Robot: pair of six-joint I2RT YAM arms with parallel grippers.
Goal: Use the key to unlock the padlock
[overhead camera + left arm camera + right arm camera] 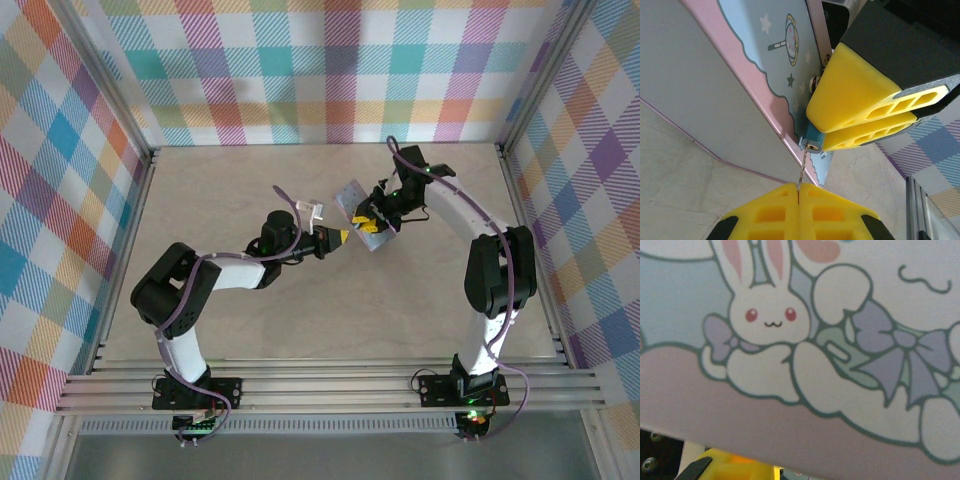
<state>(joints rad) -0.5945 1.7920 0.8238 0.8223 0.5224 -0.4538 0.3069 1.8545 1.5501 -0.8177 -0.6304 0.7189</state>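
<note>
On my overhead feed the left gripper (343, 237) sits just left of the middle of the wooden table (250, 330), its yellow tips pointing right at the pale-blue cartoon tin (352, 196). Through the left wrist camera I see its fingers pressed tight together on the key (801, 167), a thin metal sliver standing straight up from between the tips. The key's end meets the brass keyhole on the underside of the padlock (813, 140), a small blue block at the tin's edge; I cannot tell how far in it goes. On the right, the right gripper (819, 131) is clamped on that padlock, the block pinched at the very tips of its two yellow fingers. My right wrist camera looks close onto the tin's bunny print (765, 315), with a bit of yellow finger (730, 465) at the bottom edge.
</note>
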